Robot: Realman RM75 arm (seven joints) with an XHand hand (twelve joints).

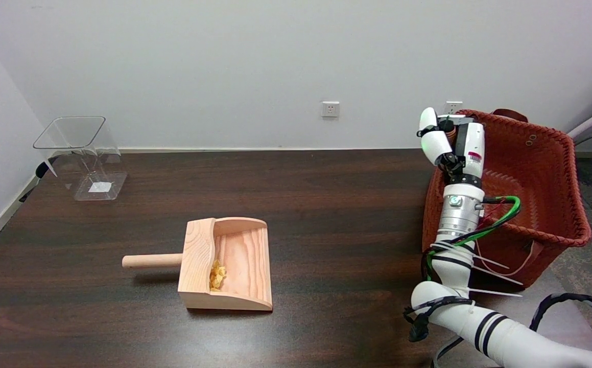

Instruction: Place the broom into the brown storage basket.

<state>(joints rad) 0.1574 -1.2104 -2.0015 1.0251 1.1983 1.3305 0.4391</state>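
One clear plastic bin (82,157) at far left rear of dark wood worktop (326,214), upright, open top. One wooden dustpan (227,263) near centre-left, handle pointing left, flat on worktop; small heap of yellow scraps (217,275) inside it, against the back wall. One wall socket (330,109) on white wall, a second partly hidden behind the hand. One brown storage basket (556,168) at far right, woven, at the worktop's right edge. Broom: only its handle end in view, in the right hand; basket interior partly blocked by arm. One right arm in from lower right, forearm rising near-vertical in front of basket's left wall. Right hand (451,140) raised above basket's left rim, fingers curled over toward the thumb. Can't tell if fingers apart or together.
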